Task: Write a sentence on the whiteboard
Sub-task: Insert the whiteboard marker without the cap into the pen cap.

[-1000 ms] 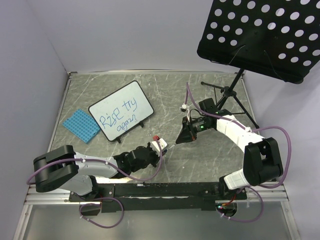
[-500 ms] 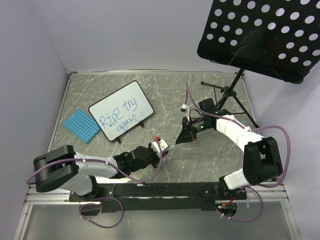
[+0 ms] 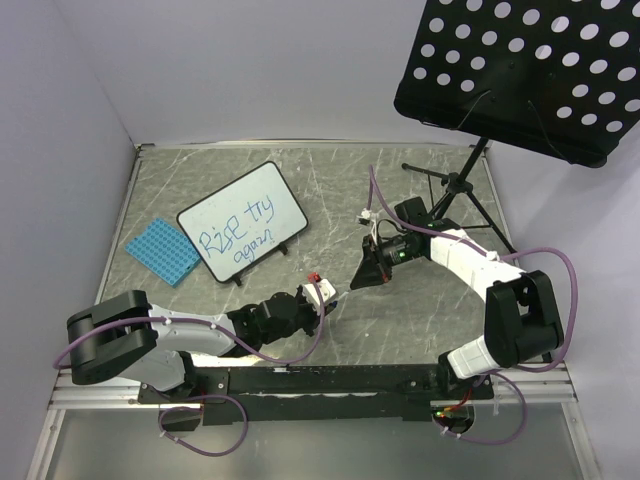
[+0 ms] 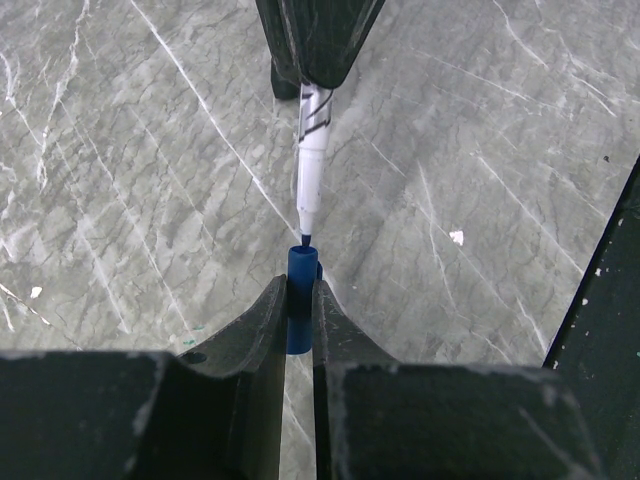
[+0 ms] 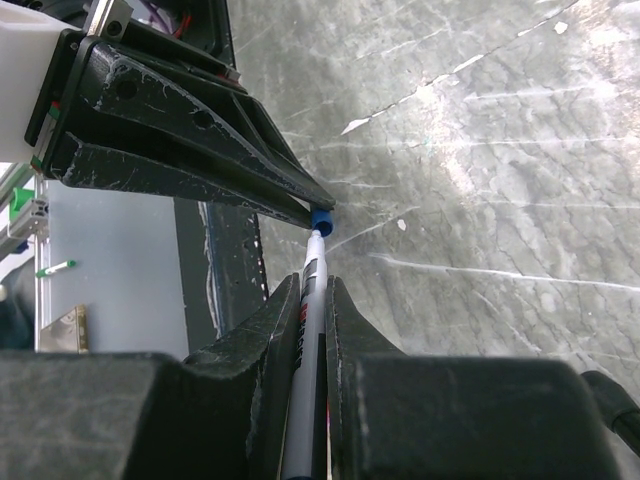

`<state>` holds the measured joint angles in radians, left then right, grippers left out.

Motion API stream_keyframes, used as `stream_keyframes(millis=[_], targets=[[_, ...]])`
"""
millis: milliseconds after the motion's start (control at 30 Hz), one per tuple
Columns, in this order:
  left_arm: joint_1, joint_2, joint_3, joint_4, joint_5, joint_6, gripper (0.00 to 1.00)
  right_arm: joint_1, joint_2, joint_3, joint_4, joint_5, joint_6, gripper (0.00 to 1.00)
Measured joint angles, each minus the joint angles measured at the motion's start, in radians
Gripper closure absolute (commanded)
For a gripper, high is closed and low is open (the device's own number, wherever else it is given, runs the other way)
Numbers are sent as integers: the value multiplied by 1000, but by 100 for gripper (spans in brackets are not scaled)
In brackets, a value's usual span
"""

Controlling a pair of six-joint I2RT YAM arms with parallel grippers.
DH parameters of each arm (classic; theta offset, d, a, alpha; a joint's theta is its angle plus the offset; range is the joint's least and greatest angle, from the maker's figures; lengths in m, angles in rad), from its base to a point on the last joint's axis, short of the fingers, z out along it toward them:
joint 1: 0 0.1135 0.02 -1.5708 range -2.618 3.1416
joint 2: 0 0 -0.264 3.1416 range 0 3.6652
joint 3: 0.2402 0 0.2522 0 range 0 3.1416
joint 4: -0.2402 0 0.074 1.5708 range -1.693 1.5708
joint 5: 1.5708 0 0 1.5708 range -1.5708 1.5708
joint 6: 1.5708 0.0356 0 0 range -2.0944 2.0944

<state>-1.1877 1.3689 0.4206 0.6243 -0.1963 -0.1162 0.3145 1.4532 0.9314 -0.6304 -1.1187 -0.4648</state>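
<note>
The whiteboard (image 3: pixel 243 222) lies tilted at the table's left middle, with the sentence (image 3: pixel 236 229) in blue marker in two lines. My right gripper (image 3: pixel 356 284) is shut on a white marker (image 5: pixel 312 300), also seen in the left wrist view (image 4: pixel 312 150). My left gripper (image 3: pixel 327 297) is shut on the blue marker cap (image 4: pixel 302 290), which shows in the right wrist view too (image 5: pixel 322 219). The marker's blue tip touches the cap's open mouth. Both grippers meet at the table's centre.
A blue studded plate (image 3: pixel 163 250) lies left of the whiteboard. A black perforated music-stand tray (image 3: pixel 530 70) hangs over the back right, its tripod legs (image 3: pixel 470 195) on the table. A grey wall bounds the left side.
The right gripper with the marker has edged slightly down-left toward the cap. The left gripper has barely moved.
</note>
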Motion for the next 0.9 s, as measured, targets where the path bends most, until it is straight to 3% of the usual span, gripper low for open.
stream_keyframes(millis=[900], targets=[[0,-9,2,12,16,-5,99,22,9,11,6,-5,16,100]])
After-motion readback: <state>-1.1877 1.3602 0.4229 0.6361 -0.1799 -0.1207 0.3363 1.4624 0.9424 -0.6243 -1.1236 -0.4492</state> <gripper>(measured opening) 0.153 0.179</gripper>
